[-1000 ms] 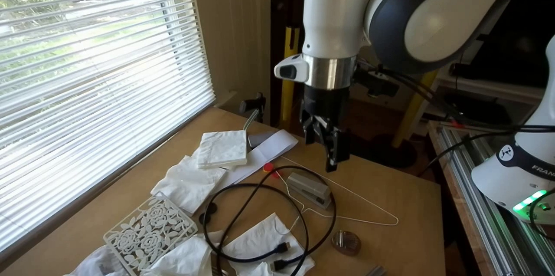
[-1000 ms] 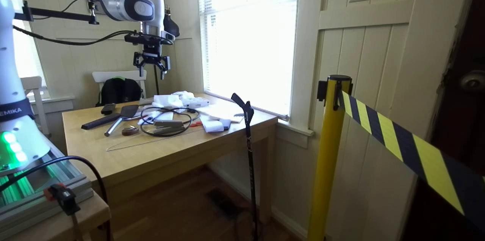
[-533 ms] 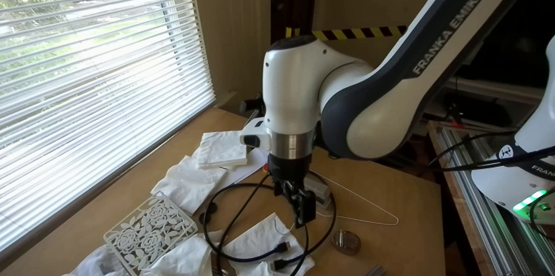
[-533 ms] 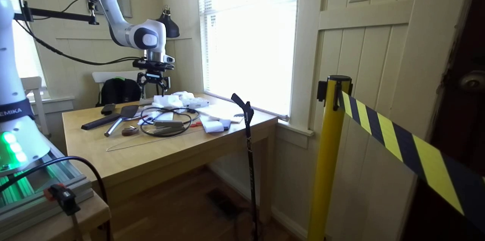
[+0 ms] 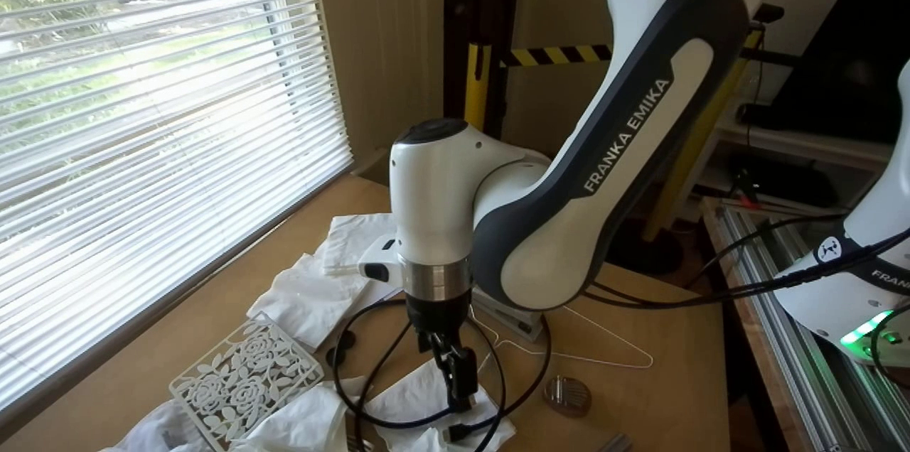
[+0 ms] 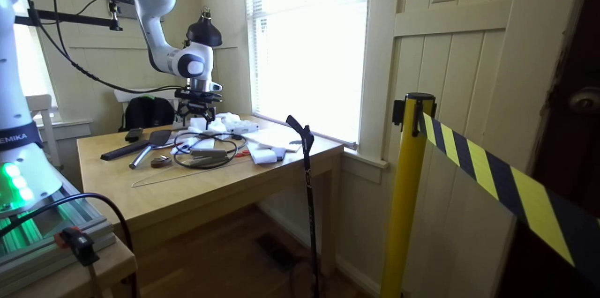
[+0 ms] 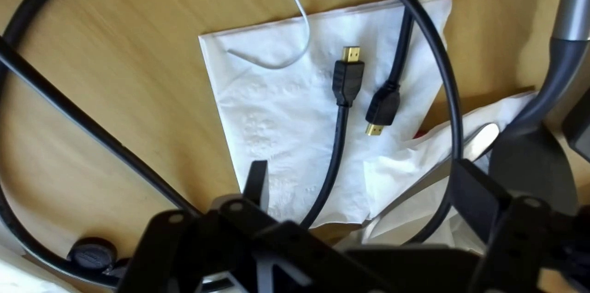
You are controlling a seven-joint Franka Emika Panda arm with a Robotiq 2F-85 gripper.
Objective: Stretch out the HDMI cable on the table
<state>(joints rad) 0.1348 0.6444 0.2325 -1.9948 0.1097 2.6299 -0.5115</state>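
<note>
While the gripper [image 7: 368,189] hangs over the cable [image 7: 340,141], its jaws stand wide apart and hold nothing; the cable lies in loose coils over the table [image 5: 640,402], its two plugs [image 7: 348,81] just apart on a napkin [image 7: 286,145] and pointing opposite ways, so the stretching seems not yet begun; a squeeze now could gather napkin along with cable, or catch the stretch of cable beside one jaw, though whether they touch I cannot tell; a pull on one end alone may cinch the crossed coils into a knot rather than undo them; the hanger [image 7: 308,30] rests its hook on the napkin near the plugs and might snag; the stapler [image 6: 208,152], seemingly ringed by cable in both exterior views, would likely drag; a spatula [image 7: 532,159] and a flowered rack [image 5: 252,388] crowd the room that a straight cable would need.
</note>
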